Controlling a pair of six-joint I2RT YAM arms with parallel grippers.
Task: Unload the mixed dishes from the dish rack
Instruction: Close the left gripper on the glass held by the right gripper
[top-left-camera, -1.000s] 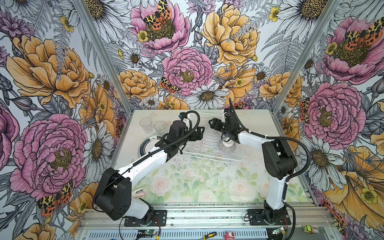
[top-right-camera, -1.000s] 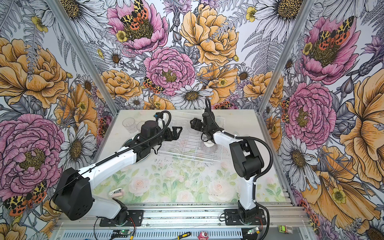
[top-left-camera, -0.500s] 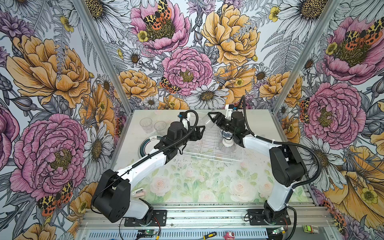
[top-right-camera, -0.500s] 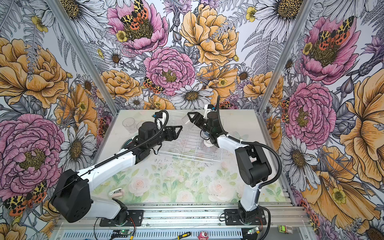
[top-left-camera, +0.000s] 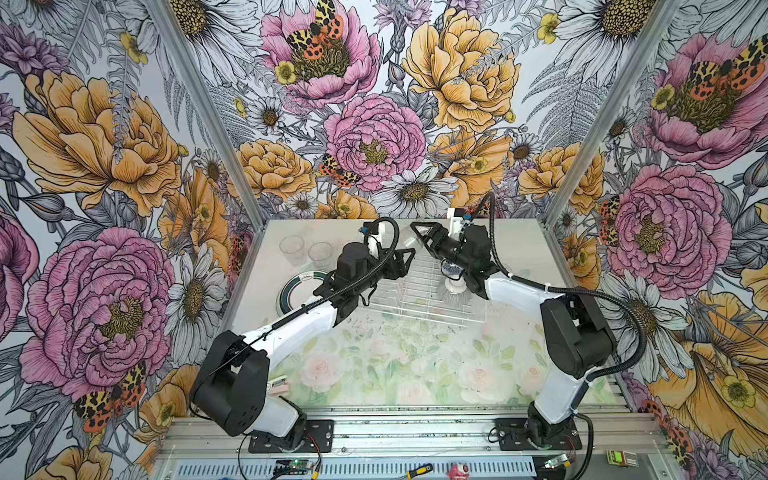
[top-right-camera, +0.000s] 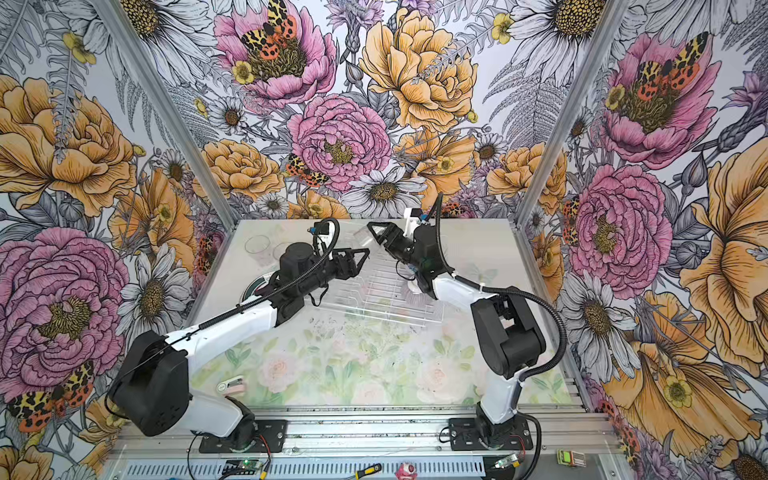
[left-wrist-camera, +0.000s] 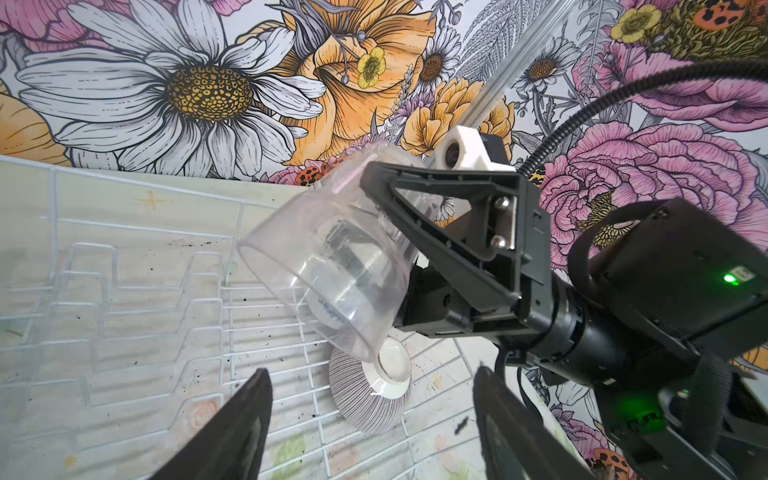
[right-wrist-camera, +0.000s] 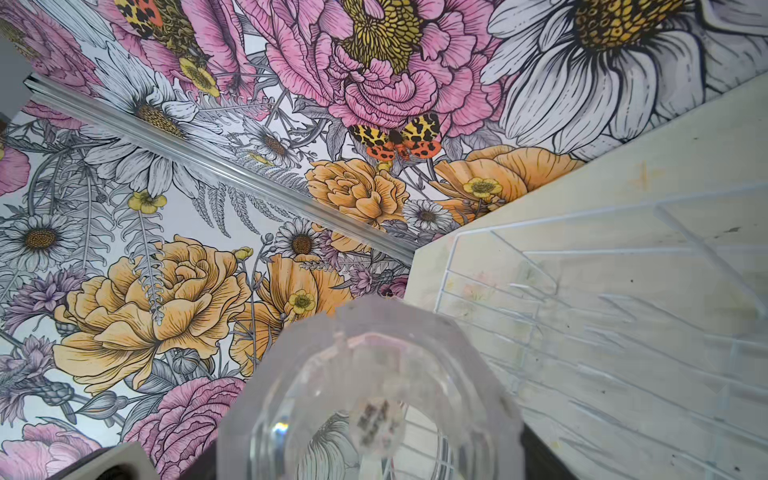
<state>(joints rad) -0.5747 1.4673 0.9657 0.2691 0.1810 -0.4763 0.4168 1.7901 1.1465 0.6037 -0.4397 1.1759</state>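
Your right gripper (left-wrist-camera: 354, 208) grasps the tumbler (left-wrist-camera: 332, 270) by its wall, mid-frame above the rack (left-wrist-camera: 124, 286). Its mouth tilts toward your left gripper (left-wrist-camera: 370, 376), spread empty, likely for a handover.

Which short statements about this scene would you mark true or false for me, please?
1. The right gripper holds a clear glass. True.
2. The left gripper is shut on a dish. False: it is open and empty.
3. Two glasses stand on the table, outside the rack. True.
4. The rack is empty. False: a ribbed bowl lies in it.
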